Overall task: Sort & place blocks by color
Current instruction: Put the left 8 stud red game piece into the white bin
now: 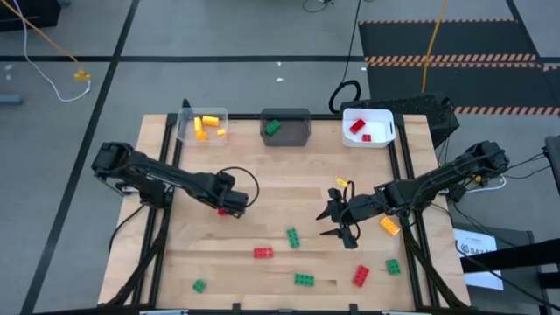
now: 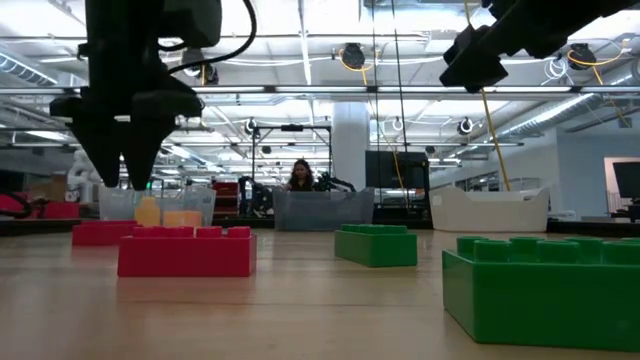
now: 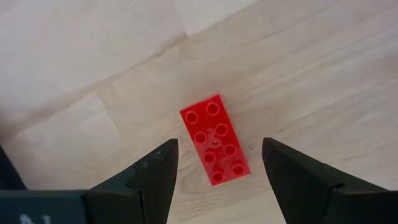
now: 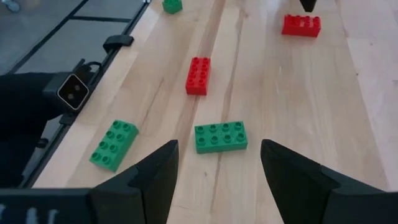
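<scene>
Green block [image 2: 545, 285] lies nearest on the wooden table [image 1: 262, 201]; both hands spread, grasping nothing.

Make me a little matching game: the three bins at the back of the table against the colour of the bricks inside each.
Bins:
1. clear bin
2. dark grey bin
3. white bin

Brick colours:
A. red
B. yellow/orange
C. green

Pairs: 1-B, 2-C, 3-A

3 bins [image 1: 285, 128] behind scattered blocks [image 1: 292, 237]
</scene>
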### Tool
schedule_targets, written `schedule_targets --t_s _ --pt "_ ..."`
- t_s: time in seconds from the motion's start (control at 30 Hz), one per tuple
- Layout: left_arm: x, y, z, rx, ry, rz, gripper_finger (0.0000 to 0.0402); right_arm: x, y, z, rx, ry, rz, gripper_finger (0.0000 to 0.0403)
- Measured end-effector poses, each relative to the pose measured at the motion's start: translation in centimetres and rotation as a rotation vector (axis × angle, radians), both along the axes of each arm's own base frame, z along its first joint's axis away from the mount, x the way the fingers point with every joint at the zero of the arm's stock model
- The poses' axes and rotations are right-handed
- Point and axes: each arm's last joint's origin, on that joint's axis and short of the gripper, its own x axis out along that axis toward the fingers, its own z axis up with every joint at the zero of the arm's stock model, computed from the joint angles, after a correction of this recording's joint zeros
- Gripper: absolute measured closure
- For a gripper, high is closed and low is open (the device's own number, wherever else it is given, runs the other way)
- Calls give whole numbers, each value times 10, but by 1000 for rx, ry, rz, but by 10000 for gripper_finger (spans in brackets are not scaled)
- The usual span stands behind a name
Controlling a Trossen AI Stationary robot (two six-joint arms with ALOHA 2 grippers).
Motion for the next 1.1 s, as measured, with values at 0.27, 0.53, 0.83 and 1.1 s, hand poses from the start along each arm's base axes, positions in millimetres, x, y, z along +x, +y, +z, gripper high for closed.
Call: schedule_targets --t_s 0.27,0.53,0.83,1.1 --pt "10 -2 -19 5 40 49 167 -3 7 0 13 2 23 181" --pt "15 -1 -42 -16 118 65 167 -2 8 1 13 -5 25 181" --pt "7 9 -61 -56 139 76 170 -2 8 1 12 -5 25 181" --pt "16 10 -57 -74 50 -65 255 -2 7 0 -12 -7 30 181"
